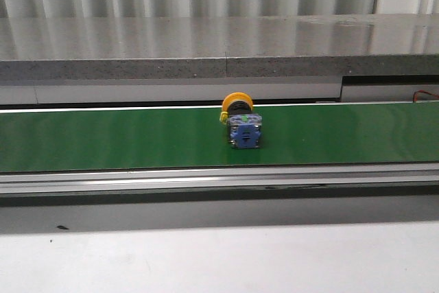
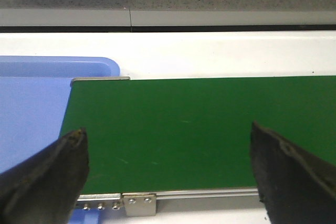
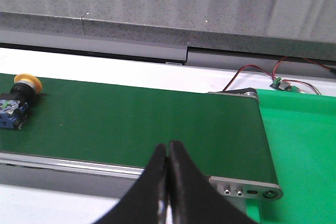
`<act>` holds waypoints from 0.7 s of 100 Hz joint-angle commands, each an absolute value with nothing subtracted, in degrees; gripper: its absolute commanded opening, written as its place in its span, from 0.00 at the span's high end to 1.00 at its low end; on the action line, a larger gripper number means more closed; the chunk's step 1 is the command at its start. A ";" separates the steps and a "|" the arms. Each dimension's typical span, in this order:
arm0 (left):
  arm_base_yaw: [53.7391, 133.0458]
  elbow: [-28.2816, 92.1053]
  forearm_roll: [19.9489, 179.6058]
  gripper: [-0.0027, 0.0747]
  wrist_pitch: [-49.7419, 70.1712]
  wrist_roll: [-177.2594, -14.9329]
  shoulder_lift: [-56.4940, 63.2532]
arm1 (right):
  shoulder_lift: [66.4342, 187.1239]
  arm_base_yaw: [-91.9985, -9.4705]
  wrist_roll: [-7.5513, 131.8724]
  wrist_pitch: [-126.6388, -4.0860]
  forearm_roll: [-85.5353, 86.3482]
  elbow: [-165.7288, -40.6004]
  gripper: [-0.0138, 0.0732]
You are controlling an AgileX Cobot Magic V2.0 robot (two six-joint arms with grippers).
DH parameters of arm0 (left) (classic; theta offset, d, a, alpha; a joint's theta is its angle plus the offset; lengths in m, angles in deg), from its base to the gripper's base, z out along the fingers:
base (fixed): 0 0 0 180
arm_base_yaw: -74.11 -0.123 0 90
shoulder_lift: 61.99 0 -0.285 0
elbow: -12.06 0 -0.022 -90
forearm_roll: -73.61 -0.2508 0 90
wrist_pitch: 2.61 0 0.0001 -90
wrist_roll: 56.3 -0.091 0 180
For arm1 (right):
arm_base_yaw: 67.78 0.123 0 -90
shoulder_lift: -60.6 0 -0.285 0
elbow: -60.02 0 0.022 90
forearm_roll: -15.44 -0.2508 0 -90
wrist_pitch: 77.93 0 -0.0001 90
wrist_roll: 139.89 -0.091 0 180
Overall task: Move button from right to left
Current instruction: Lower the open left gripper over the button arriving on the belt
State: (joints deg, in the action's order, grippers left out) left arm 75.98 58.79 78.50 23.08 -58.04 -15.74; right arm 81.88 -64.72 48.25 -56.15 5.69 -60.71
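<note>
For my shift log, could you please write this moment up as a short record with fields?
button: lying on its side on the green belt, yellow cap toward the far edge, untouched
belt: green belt, nothing else seen on it
left end effector: open, over the belt end beside a blue tray
right end effector: shut, empty, near the other belt end
task progress: button not yet grasped

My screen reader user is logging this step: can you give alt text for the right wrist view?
The right gripper, fingers closed together and empty, hangs above the near edge of a green conveyor belt. The button lies on its side on the belt, away from the gripper.
</note>
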 commanded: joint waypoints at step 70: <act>93.91 40.57 109.18 0.23 30.92 -69.73 12.86 | 82.42 -64.58 48.74 -60.62 5.62 -62.22 0.92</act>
State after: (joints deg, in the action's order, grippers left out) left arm 91.15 44.38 105.70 32.05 -69.83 10.55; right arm 81.88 -64.72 48.25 -56.15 5.69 -60.71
